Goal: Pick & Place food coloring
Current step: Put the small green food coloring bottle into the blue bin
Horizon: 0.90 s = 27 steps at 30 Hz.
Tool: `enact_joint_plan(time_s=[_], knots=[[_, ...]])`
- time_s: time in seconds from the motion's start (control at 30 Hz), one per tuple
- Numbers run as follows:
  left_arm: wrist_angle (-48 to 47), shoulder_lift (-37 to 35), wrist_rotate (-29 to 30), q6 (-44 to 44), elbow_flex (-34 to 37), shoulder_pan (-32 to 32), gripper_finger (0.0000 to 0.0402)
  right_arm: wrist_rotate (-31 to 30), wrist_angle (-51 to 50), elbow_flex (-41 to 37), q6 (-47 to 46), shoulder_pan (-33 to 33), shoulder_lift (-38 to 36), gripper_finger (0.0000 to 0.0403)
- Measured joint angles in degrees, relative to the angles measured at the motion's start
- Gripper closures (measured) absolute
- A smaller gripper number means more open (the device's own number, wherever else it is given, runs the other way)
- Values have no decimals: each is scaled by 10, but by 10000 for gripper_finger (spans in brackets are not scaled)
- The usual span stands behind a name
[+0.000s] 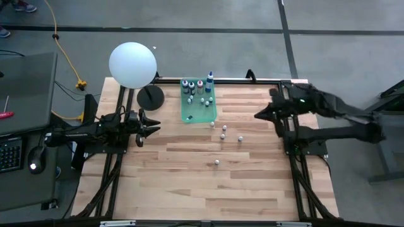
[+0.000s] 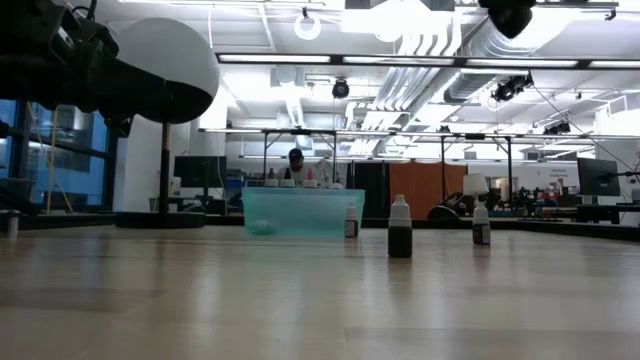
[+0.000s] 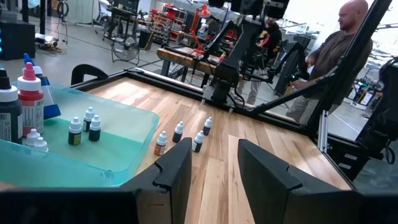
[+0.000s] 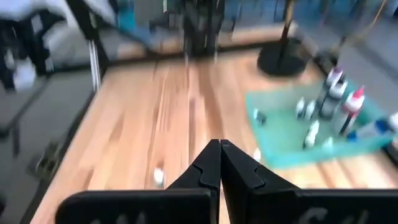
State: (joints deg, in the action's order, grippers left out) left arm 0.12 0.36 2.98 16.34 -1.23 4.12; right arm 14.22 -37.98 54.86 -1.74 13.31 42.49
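We see even, bright overhead light in the high view, with the counter evenly lit and only soft, short shadows beside the lamp base. The white globe lamp is nearly blown out. In the low view, ceiling strip lights glare against a dim hall, the near counter surface is out of focus and reflects a pale sheen, and the arm at upper left is a dark, blurred silhouette. The left wrist view is sharp, with bright window glare at its upper right. The right wrist view is smeared by motion blur; the green tray and bottles look soft, with only the right tool crisp.
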Motion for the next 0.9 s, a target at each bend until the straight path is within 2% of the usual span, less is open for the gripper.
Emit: enact_joint_plan(time_s=[0.2, 0.37, 0.57, 0.67, 0.9], knots=[[0, 0, 0, 0, 0, 0, 273, -4, -141, 144, 35, -44, 148, 402], [0, 0, 0, 0, 0, 0, 273, -6, -206, 202, 35, -90, 246, 402], [0, 0, 0, 0, 0, 0, 273, -9, -222, 211, 42, -166, 344, 402], [0, 0, 0, 0, 0, 0, 273, -32, -217, 211, 63, -202, 392, 402], [0, 0, 0, 0, 0, 0, 273, -77, -155, 211, 67, -249, 508, 402]])
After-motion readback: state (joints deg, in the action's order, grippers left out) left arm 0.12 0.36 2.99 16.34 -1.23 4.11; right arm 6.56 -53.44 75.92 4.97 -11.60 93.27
